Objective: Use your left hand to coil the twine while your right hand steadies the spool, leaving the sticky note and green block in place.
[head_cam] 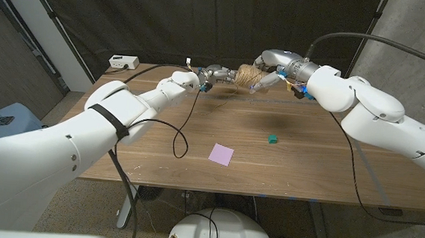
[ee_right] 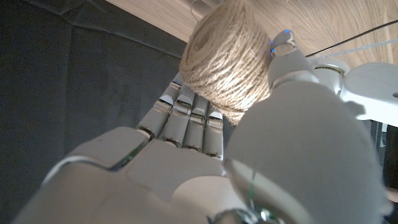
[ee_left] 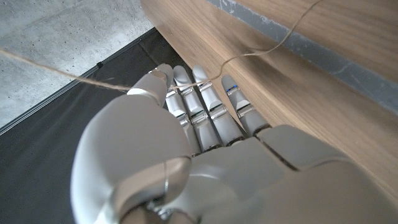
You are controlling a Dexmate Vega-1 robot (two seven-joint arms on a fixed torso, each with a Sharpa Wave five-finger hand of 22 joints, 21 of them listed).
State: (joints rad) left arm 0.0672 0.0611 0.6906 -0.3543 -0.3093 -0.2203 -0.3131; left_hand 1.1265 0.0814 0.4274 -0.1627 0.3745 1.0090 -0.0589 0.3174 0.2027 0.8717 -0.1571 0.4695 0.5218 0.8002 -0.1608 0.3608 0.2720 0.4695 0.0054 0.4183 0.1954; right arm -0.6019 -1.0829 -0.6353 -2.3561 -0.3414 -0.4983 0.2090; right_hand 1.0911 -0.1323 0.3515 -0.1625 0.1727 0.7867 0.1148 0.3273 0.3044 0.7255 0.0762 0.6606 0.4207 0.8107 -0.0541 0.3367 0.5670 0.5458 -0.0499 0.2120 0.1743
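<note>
Black curtain (head_cam: 204, 21) behind wooden table (head_cam: 299, 166) (grey concrete floor (head_cam: 70, 113)).

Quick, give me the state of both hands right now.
Left hand: holds the twine strand that crosses its fingertips.
Right hand: grips the twine spool, raised above the table.

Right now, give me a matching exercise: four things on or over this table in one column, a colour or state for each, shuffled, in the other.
1. spool
2. sticky note
3. green block
4. twine

A. pink, lying flat on the table
B. gripped by the right hand
C. hanging in a strand from the left hand
D. small, beside the note

Pairs: 1-B, 2-A, 3-D, 4-C
</note>
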